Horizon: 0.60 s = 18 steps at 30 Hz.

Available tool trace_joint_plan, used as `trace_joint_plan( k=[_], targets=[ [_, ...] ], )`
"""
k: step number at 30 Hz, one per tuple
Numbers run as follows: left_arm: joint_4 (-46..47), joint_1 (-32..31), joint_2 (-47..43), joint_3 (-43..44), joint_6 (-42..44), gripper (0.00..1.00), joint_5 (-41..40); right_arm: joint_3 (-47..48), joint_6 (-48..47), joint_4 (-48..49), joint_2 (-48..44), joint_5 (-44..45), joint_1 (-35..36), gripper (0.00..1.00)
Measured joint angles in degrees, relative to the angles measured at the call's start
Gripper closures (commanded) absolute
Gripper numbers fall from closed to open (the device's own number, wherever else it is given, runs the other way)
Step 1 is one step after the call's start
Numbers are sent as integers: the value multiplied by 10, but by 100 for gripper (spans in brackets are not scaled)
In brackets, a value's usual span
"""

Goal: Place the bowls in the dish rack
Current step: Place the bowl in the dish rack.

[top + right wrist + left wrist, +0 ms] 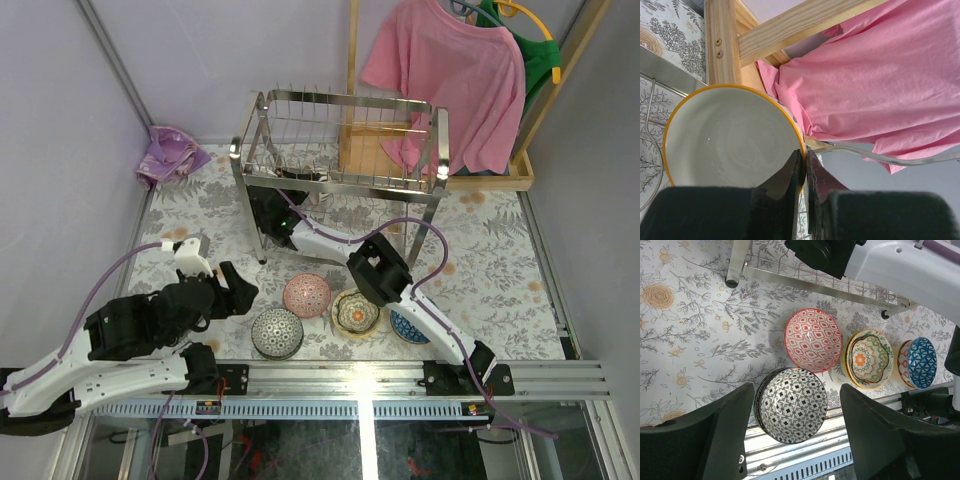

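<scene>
Top, left wrist and right wrist views. At far left a purple cloth (172,155) lies crumpled in the far corner of the flower-patterned table (500,250). The left gripper (243,292) hovers high over the near left part of the table, its claw spread wide and holding nothing. In the left wrist view, the black-and-white bowl (792,405) lies between and beyond its two fingers, at the near edge. To the right of this bowl come three more bowls, all mouth-up on the table: the red bowl (813,340), slightly farther back; the yellow bowl with a green pattern (867,360), just beside it; and the blue bowl (921,362), close by and partly under the right arm (330,240). The dish rack (340,150) stands at the far middle of the table, beyond the bowls. The right arm reaches under its upper tier. The right gripper (804,155) has its claw pinched on the rim of a white bowl with an orange-yellow edge (725,140), which it holds against the rack's wires. Whether this bowl sits between prongs cannot be told. At far right, behind the rack, a wooden stand (352,60) carries a hanging pink shirt (450,80).
</scene>
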Motion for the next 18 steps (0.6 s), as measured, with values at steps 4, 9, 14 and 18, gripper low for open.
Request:
trace_joint_plan(
  k=[4, 9, 14, 18],
  targets=[
    [0, 0, 3, 3, 0, 30, 0, 11, 9, -14, 4, -2, 0, 86],
    [0, 0, 10, 4, 0, 30, 0, 25, 32, -45, 7, -6, -1, 77],
    [0, 0, 14, 10, 0, 30, -1, 28, 71, -93, 6, -15, -1, 73],
    [0, 0, 16, 12, 0, 30, -1, 24, 129, -160, -9, -26, -1, 73]
  ],
)
